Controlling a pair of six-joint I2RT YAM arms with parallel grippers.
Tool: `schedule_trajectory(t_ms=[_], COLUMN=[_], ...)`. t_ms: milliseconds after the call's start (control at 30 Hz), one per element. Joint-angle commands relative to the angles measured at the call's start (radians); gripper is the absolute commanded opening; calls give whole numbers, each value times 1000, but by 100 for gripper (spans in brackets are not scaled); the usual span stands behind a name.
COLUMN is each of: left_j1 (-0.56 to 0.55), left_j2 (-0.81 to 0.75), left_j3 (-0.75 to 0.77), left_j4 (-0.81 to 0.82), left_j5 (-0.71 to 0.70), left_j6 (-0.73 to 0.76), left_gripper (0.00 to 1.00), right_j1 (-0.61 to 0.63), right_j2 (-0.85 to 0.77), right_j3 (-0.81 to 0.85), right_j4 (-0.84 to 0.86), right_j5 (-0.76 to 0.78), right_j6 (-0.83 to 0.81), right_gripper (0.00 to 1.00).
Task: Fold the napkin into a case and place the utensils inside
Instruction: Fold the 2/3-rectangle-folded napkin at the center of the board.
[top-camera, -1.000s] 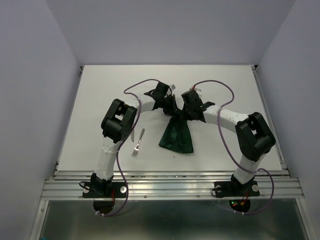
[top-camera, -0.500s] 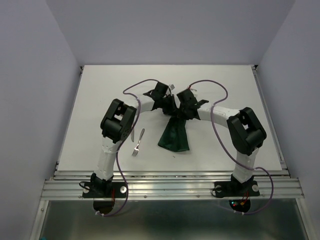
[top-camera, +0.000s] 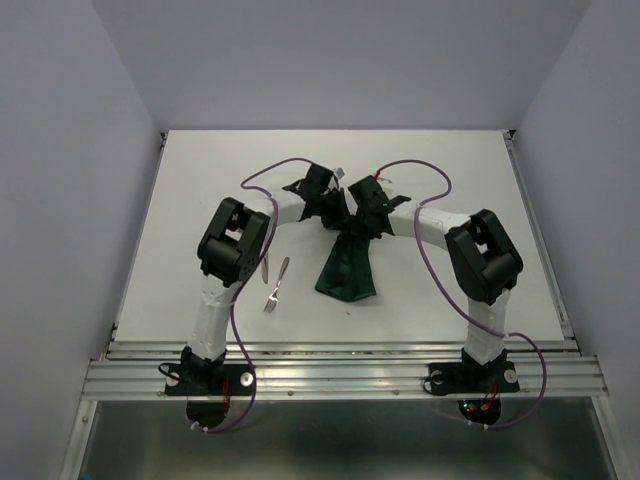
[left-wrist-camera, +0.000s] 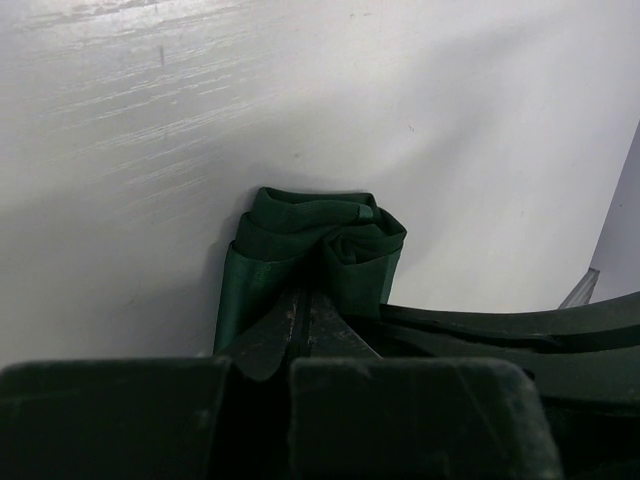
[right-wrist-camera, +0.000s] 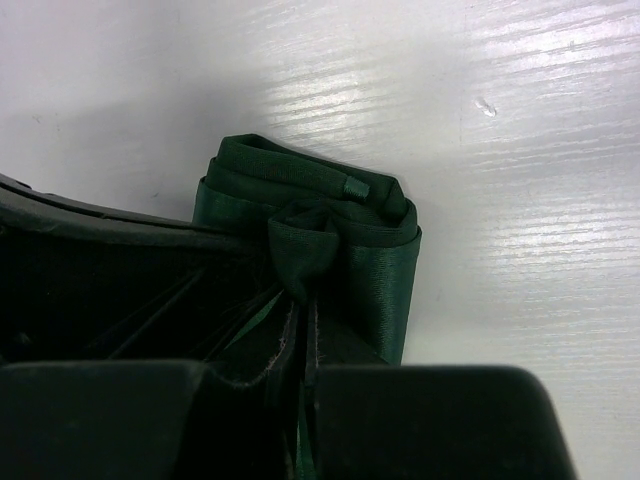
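Near the middle of the white worktop (top-camera: 200, 180), both claws meet at the top end of the dark green napkin (top-camera: 348, 272), almost touching each other. From there the cloth spreads toward the near edge in a narrow fan shape, its lower hem lying on the worktop.

Seen from the left wrist, the left claw (left-wrist-camera: 303, 305) has its jaws pressed fully together on a bunched, rolled fold of the napkin (left-wrist-camera: 315, 235), with the gathered cloth bulging out just past the fingertips. Seen from the right wrist, the right claw (right-wrist-camera: 303, 315) is clamped the same way, jaws tight with only a thin layer of napkin (right-wrist-camera: 330, 225) between them and a rolled hem of fabric sitting just beyond.

Left of the napkin and apart from it, a silver fork (top-camera: 272, 292) lies flat on the worktop beside the left arm, untouched by either claw
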Motion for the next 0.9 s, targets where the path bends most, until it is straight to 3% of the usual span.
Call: schedule_trajectory(t_ms=[0, 200, 567, 867], left_j1=[6, 59, 95, 92], left_j2=[-66, -100, -204, -241], left_j3=[-35, -47, -87, -278], left_j4=[-76, -51, -57, -14], left_j5=[-7, 87, 85, 52], left_j6=[15, -10, 0, -7], left_gripper=[0, 0, 0, 0], right_j1=[6, 6, 6, 6], right_j2=[64, 66, 69, 26], right_j3=[-4, -33, -40, -43], right_j4=[-39, -38, -38, -44], right_j5=[32, 26, 18, 24], right_j6=[20, 19, -1, -9], right_gripper=[1, 1, 1, 1])
